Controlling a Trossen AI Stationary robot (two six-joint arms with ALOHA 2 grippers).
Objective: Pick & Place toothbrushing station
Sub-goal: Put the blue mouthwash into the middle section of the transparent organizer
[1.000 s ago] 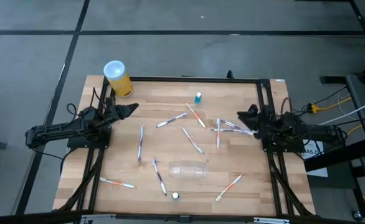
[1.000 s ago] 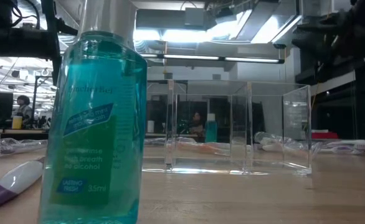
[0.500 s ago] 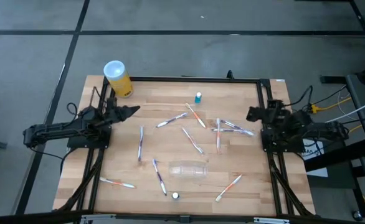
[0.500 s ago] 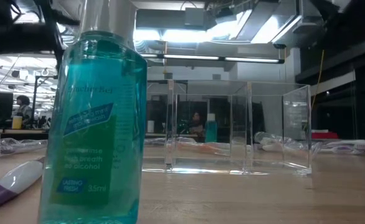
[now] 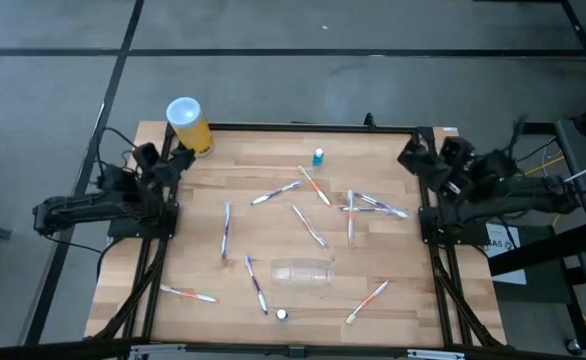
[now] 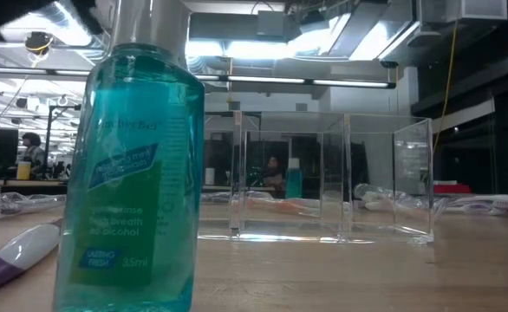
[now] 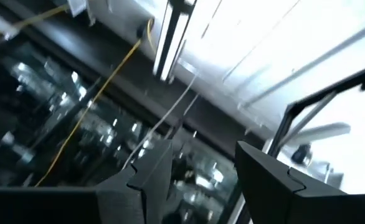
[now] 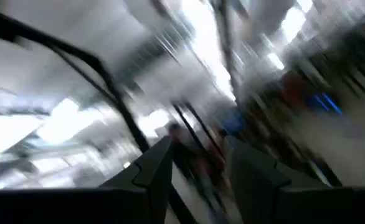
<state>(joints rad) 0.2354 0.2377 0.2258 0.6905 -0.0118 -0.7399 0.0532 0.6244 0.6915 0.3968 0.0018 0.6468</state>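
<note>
Plainly, both claws hang apart and empty, the left claw (image 5: 178, 160) and right claw (image 5: 413, 155) at opposite tabletop (image 5: 203, 310) edges. The toothbrushes (image 5: 308, 225) lie scattered mid-tabletop, the clear holder (image 5: 303, 271) toward the near edge; a careless reach could topple it.

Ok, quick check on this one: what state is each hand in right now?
Left hand: open, holding nothing, raised at the table's left edge.
Right hand: open, holding nothing, raised at the table's right edge.

Ten toothbrushes (image 5: 309, 226), two teal bottles (image 5: 318, 157), one clear holder (image 5: 303, 272), one canister (image 5: 188, 125).
</note>
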